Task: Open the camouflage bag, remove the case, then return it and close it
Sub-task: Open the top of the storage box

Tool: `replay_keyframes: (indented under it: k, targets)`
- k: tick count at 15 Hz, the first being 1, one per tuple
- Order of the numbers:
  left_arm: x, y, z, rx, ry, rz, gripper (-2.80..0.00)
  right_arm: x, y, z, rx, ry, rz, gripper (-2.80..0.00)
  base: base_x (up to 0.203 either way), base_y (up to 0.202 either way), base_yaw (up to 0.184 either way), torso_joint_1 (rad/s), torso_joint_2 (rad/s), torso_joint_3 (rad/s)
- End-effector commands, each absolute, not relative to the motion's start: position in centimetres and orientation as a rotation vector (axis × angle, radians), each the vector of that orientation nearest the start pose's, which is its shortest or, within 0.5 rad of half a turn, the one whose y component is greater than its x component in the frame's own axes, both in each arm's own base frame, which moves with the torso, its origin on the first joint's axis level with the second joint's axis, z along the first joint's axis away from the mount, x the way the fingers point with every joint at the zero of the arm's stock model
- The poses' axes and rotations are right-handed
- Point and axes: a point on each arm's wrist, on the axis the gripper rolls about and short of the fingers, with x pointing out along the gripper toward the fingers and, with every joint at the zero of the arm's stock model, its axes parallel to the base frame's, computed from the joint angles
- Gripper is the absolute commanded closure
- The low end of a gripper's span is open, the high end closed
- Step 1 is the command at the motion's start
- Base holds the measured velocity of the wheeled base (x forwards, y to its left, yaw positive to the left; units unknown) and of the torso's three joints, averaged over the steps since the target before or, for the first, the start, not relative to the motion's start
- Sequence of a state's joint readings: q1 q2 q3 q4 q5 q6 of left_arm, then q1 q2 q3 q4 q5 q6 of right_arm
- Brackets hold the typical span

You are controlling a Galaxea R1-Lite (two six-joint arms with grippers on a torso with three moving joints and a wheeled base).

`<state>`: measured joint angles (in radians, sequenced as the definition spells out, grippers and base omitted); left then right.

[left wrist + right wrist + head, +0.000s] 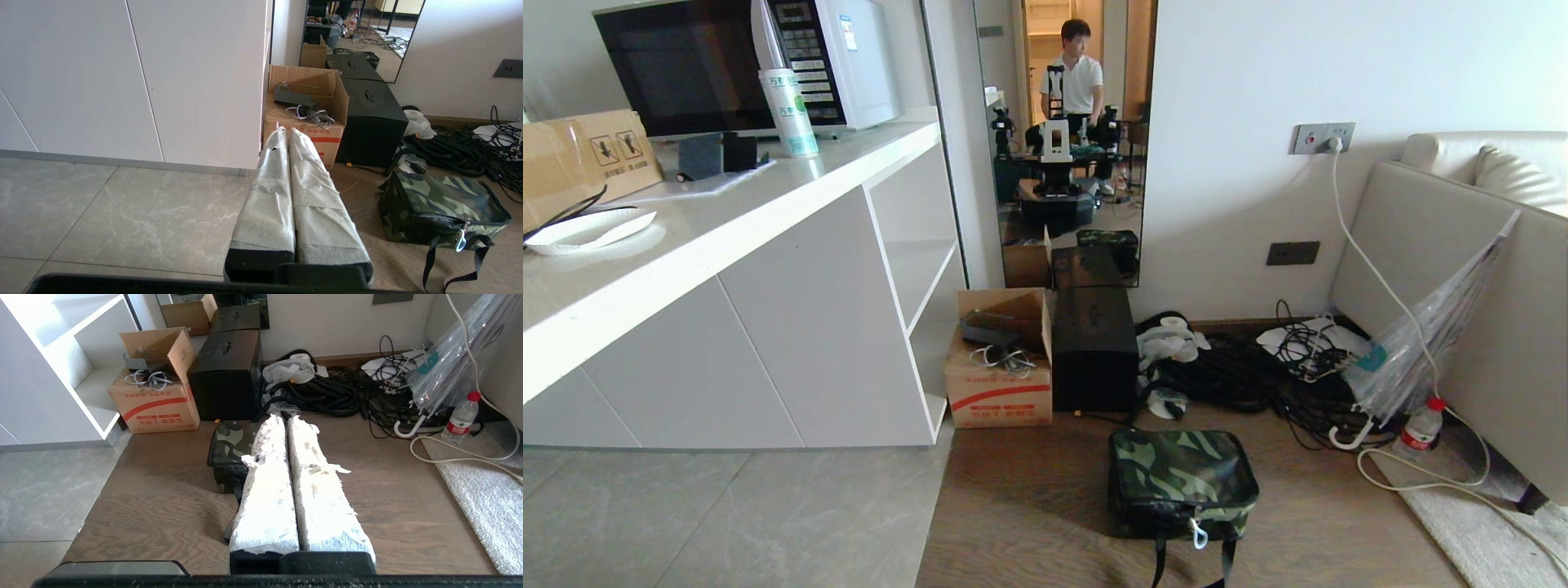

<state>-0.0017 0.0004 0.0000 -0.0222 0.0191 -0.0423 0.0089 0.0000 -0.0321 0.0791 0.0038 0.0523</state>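
Camouflage bag [1183,482] sits zipped on the wooden floor [1029,523], just before the black box [1094,347]. Left pincer [286,132] and right pincer [282,418] both hang pressed together, holding nothing.

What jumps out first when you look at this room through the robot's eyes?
The camouflage bag lies zipped shut on the wooden floor in front of the robot, its black strap trailing toward the camera. Behind it, against the wall, a black box stands beside an open cardboard box, with a heap of black cables to their right. A tall mirror above reflects the robot and a person behind it.
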Motion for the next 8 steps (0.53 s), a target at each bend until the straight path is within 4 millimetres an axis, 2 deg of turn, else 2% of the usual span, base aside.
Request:
replay_keyframes:
  k: [1,8]
  targets:
    - [-2.21,0.05,7.53,-0.043,-0.014,0.018,0.00,-2.53,-0.01,7.62,0.052,0.049,0.013,0.00,0.000,0.000,0.000,0.000,0.00,0.000]
    - [-2.21,0.05,7.53,-0.043,-0.014,0.018,0.00,-2.54,-0.01,7.65,0.050,0.049,0.013,0.00,0.000,0.000,0.000,0.000,0.00,0.000]
